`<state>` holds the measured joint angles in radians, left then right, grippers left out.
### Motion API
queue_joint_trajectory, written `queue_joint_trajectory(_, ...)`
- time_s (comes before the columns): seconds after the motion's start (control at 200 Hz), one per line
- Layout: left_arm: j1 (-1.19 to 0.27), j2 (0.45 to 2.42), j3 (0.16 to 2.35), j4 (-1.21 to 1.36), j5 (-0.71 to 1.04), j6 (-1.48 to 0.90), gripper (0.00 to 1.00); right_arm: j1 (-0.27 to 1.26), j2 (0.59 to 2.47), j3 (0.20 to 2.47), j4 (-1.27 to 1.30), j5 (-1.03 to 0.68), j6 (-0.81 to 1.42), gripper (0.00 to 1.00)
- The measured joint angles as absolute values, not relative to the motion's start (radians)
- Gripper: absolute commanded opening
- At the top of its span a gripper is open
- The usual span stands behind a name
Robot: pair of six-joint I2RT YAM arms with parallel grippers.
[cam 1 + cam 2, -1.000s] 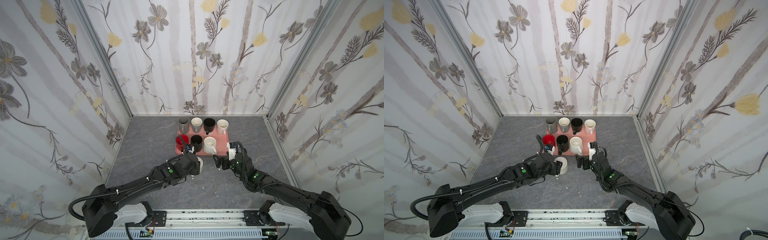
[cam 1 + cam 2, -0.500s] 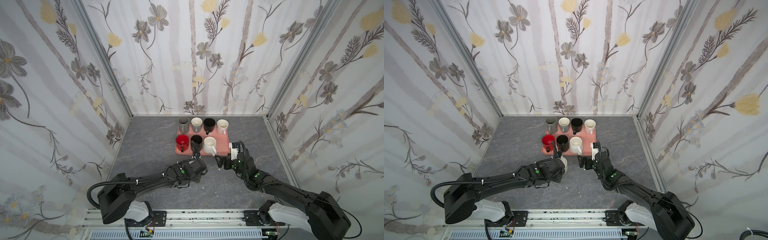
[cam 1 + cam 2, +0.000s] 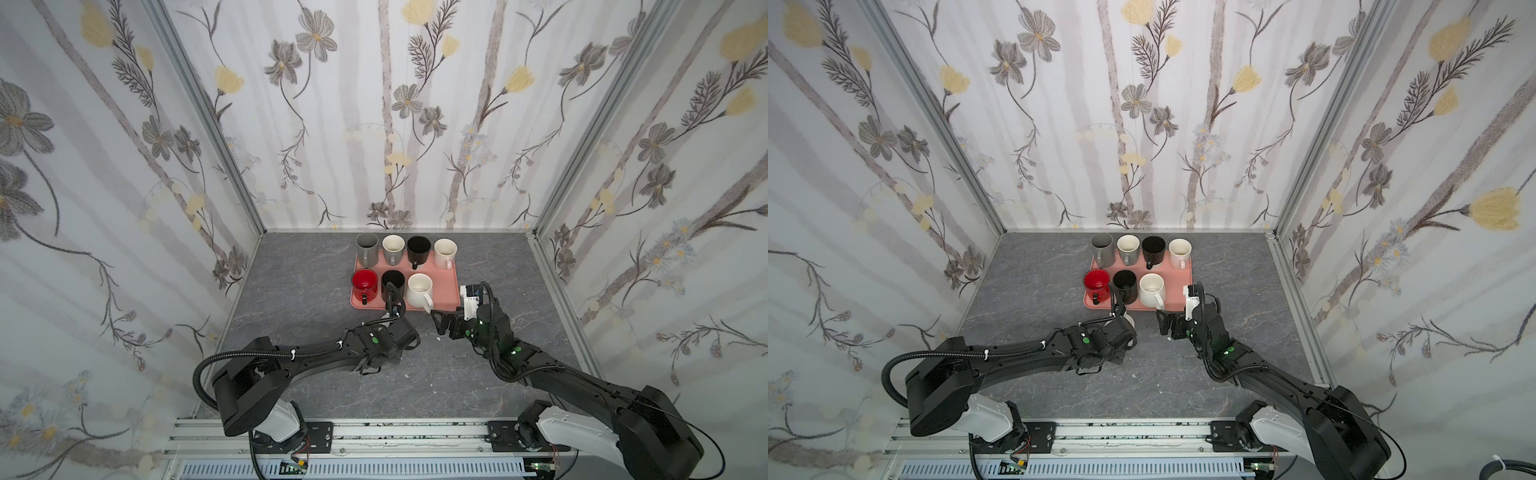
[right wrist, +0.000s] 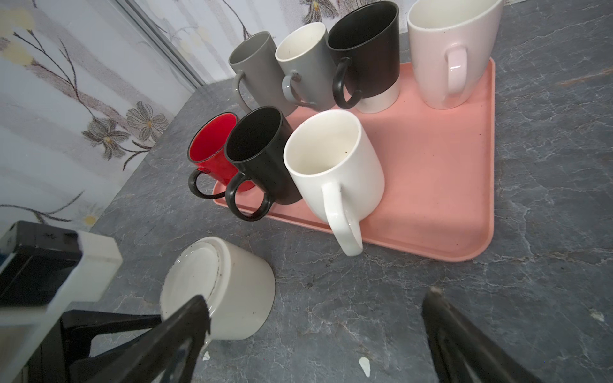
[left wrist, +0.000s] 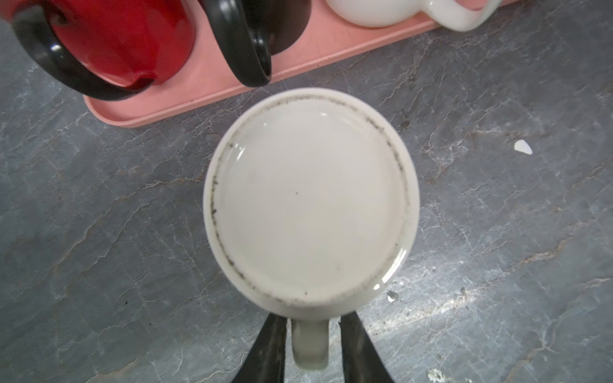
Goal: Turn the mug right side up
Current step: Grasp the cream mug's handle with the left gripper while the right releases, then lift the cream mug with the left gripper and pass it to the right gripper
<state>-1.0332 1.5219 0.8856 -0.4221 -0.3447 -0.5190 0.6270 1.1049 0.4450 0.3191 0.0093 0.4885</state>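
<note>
Currently the mug (image 5: 308,199) sits inverted on the tabletop (image 5: 99,232), just beside the pink tray (image 5: 199,99). The left hand (image 5: 311,320) is narrow, straddling the handle (image 5: 310,345); firm contact cannot be told. The right hand (image 4: 315,296) is wide, empty. Glazed ceramic: likely rigid, weighty, slippery, chippable; the handle seems the sensible hold.

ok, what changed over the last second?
The left arm dropped low, and the left end effector closed in to flank the handle of the upside-down mug; firm grip not confirmed. Unchanged: mug still base-up on the table, right end effector open nearby, seven mugs on the pink tray.
</note>
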Motion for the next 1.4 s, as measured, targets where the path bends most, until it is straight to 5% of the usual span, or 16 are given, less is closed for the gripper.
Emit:
queue_joint_trajectory(0.689, -1.035, 1.511, 0.844, -0.368, -0.377, -0.501, 0.0, 0.621, 1.087, 0.437, 0.325, 0.006, 0.488, 1.0)
queue_joint_trajectory(1.404, -0.926, 1.124, 0.721, -0.08, -0.288, -0.524, 0.0, 0.62, 0.921, 0.379, 0.485, -0.135, 0.516, 0.95)
